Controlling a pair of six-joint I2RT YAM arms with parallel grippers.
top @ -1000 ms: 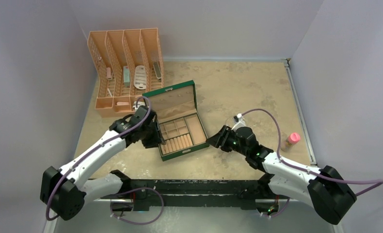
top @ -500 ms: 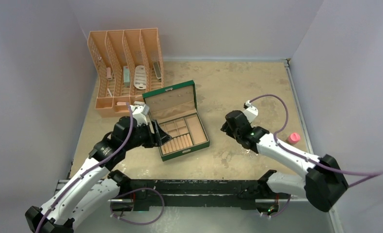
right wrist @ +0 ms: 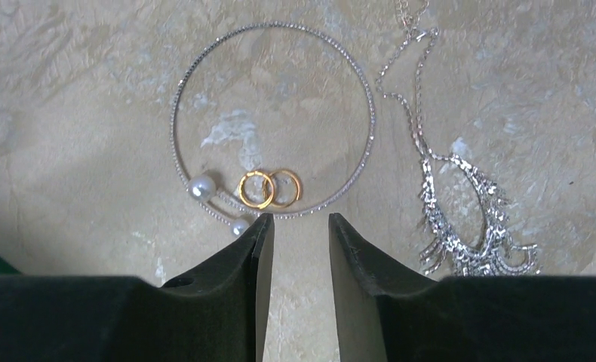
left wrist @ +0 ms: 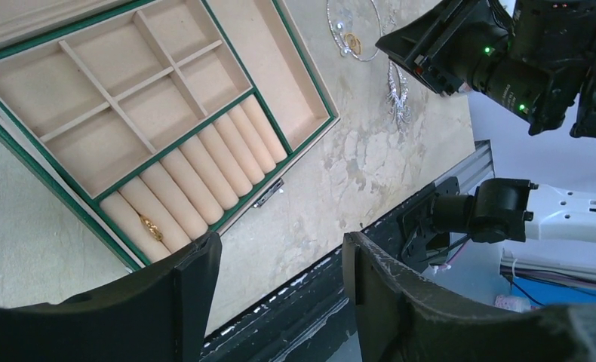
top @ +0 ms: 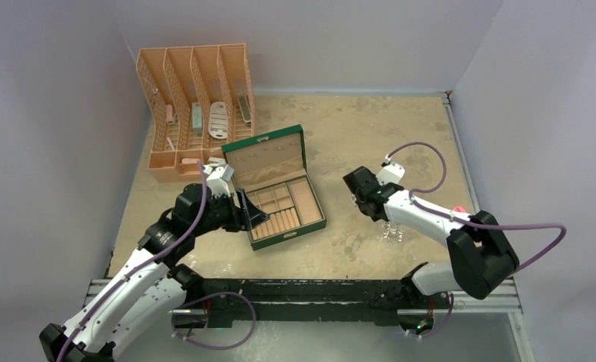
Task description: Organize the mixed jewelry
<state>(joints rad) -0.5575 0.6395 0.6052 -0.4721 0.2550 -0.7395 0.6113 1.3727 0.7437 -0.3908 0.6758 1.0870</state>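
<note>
The open green box (top: 314, 213) sits mid-table, with a gold ring (left wrist: 150, 226) lying in its roll slots. My left gripper (top: 254, 214) hovers open and empty over the box's near left corner (left wrist: 280, 245). To the right of the box lie a thin hoop (right wrist: 372, 121) with two pearls, two small gold rings (right wrist: 268, 188) inside it, and a silvery chain (right wrist: 461, 219). The chain also shows in the top view (top: 389, 232). My right gripper (right wrist: 299, 219) points down just short of the gold rings, slightly open and empty; it also shows in the top view (top: 357, 196).
A peach slotted organizer (top: 193, 105) with small items stands at the back left. A pink-capped bottle (top: 459, 208) peeks out behind the right arm. The black mounting rail (top: 302, 290) runs along the near edge.
The right gripper left the box's right corner and swung right and back over the loose jewelry, uncovering the chain. The left arm changed posture, and its gripper stayed at the box's left corner.
</note>
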